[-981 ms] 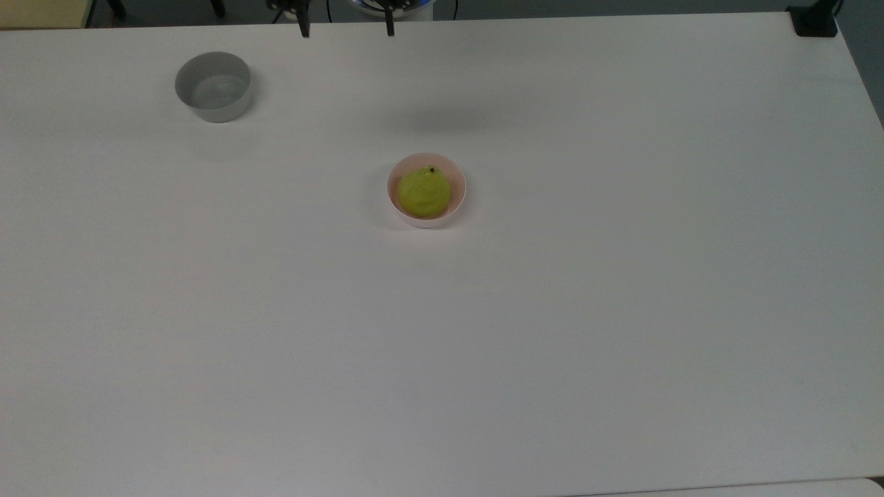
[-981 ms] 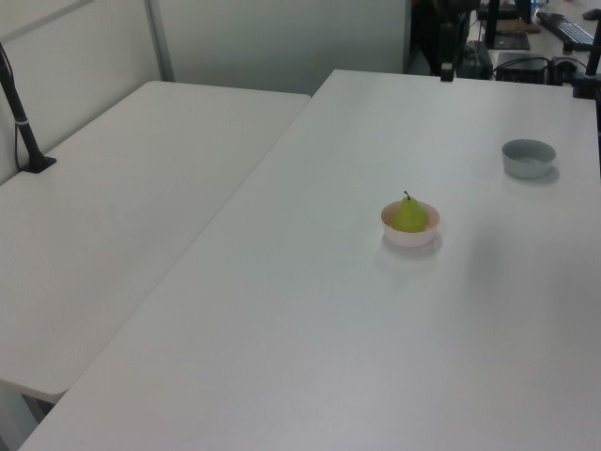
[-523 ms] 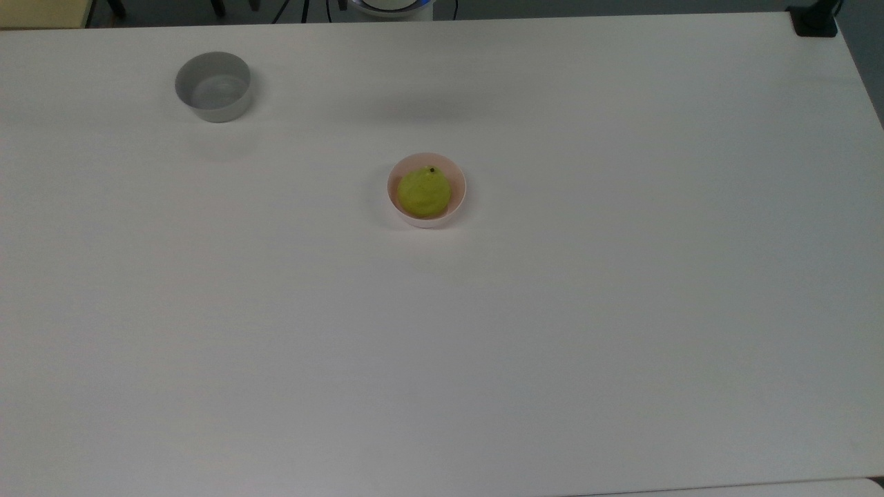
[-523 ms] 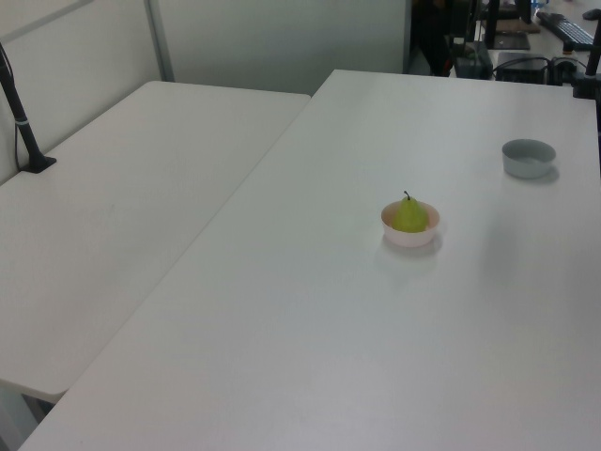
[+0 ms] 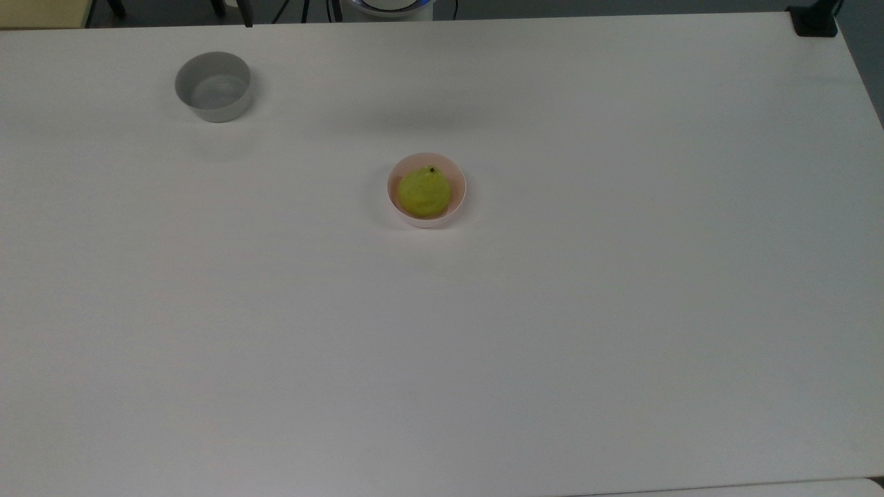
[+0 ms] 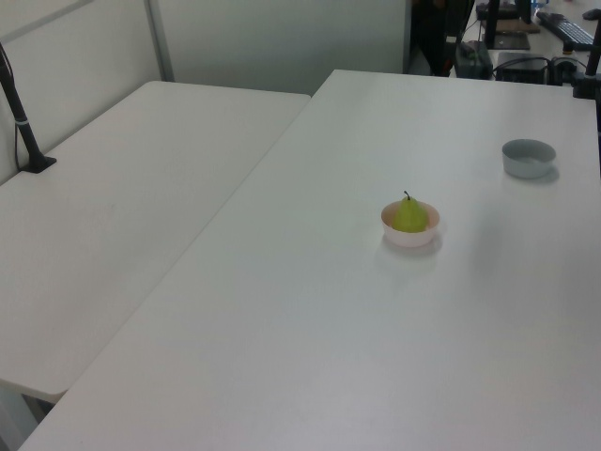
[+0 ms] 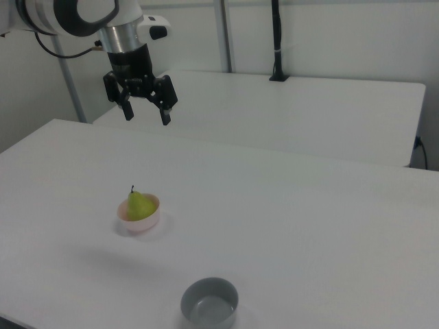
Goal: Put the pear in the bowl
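Note:
The yellow-green pear (image 5: 423,191) (image 6: 409,215) (image 7: 139,205) sits upright inside the pale pink bowl (image 5: 459,200) (image 6: 410,237) (image 7: 143,223) near the middle of the white table, its dark stem pointing up. In the right view my gripper (image 7: 146,114) hangs high above the table, well clear of the bowl and towards the right view's upper left. Its two black fingers are spread apart with nothing between them.
A grey bowl (image 5: 213,86) (image 6: 528,157) (image 7: 210,302) stands empty near a table corner. A second white table (image 6: 122,216) adjoins this one. A black camera post (image 7: 277,41) rises from the far table, and another mount (image 5: 815,21) sits at the top view's upper right corner.
The gripper's fingertips, seen at the top view's upper edge a second ago, have left that spot. The pear and both bowls have not moved.

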